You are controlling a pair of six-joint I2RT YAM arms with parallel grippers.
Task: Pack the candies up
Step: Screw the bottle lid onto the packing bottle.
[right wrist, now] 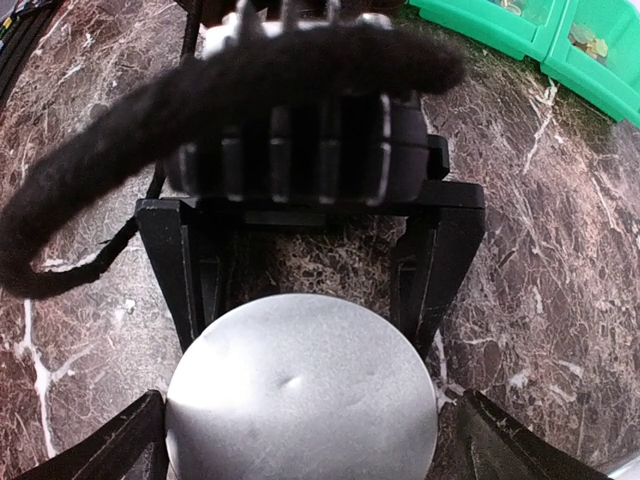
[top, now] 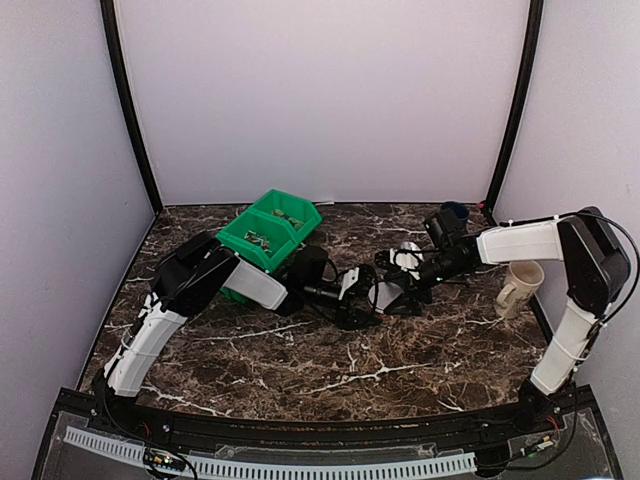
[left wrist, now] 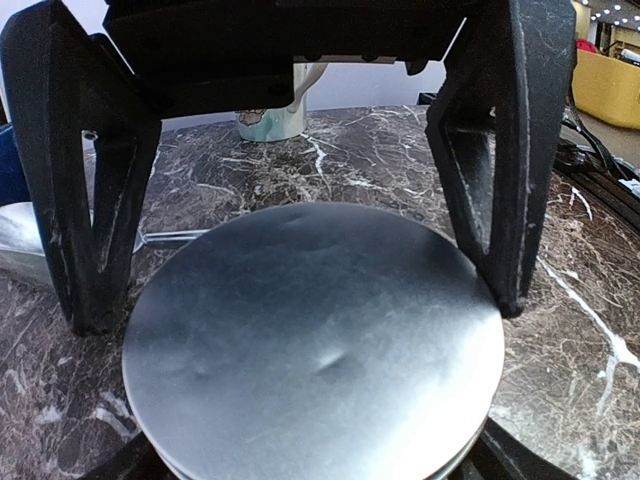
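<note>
A flat round silvery lid (left wrist: 310, 340) sits on a jar at the table's middle, and both grippers meet around it. My left gripper (left wrist: 315, 462) has its fingertips against the lid's near sides and looks wide open around the lidded jar. Facing it, my right gripper (right wrist: 310, 440) straddles the same lid (right wrist: 300, 400) with its jaws wide open and a gap on one side. The right gripper's fingers (left wrist: 480, 200) show in the left wrist view, and the left gripper's fingers (right wrist: 185, 280) in the right wrist view. Tiny yellowish candies (right wrist: 597, 45) lie in the green bin (right wrist: 500, 35).
The green compartment bin (top: 270, 232) stands at the back left, close to the left arm. A cream mug (top: 520, 287) is at the right edge and a dark blue cup (top: 454, 213) at the back right. A silver scoop (left wrist: 30, 245) lies beside the jar.
</note>
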